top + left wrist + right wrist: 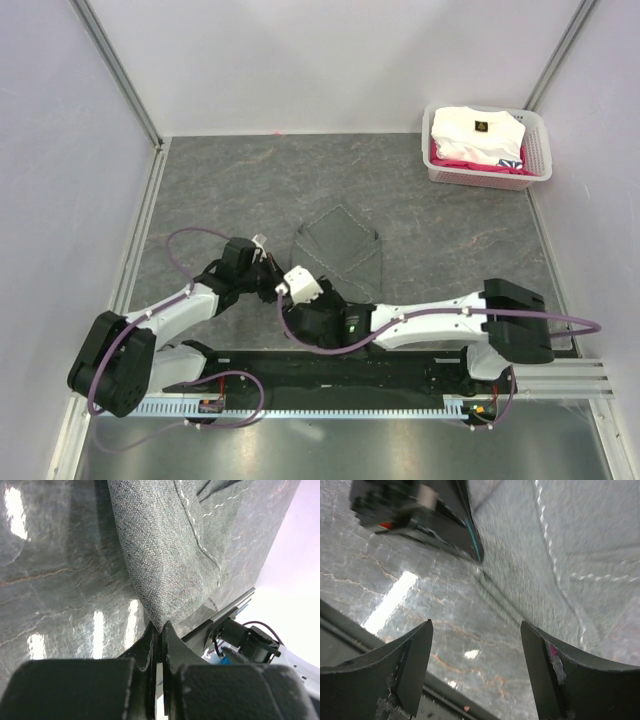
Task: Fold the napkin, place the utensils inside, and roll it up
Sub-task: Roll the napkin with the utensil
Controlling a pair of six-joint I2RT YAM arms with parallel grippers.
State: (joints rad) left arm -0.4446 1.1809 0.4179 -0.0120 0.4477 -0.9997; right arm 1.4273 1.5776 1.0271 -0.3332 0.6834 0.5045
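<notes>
The grey-green napkin [338,245] lies partly folded on the grey table, near the middle. My left gripper [277,284] is at its near left corner. In the left wrist view the jaws [160,628] are shut on a bunched corner of the napkin [165,555], which hangs taut away from them. My right gripper [305,300] is just beside the left one. In the right wrist view it [477,647] is open and empty above bare table, with the napkin [580,540] to its upper right and the left gripper [420,510] at the top left. The gold spoon is out of view.
A white basket [540,165] holding a white folded garment [475,133] and something pink stands at the back right corner. Grey walls enclose the table on three sides. A metal rail [400,405] runs along the near edge by the arm bases.
</notes>
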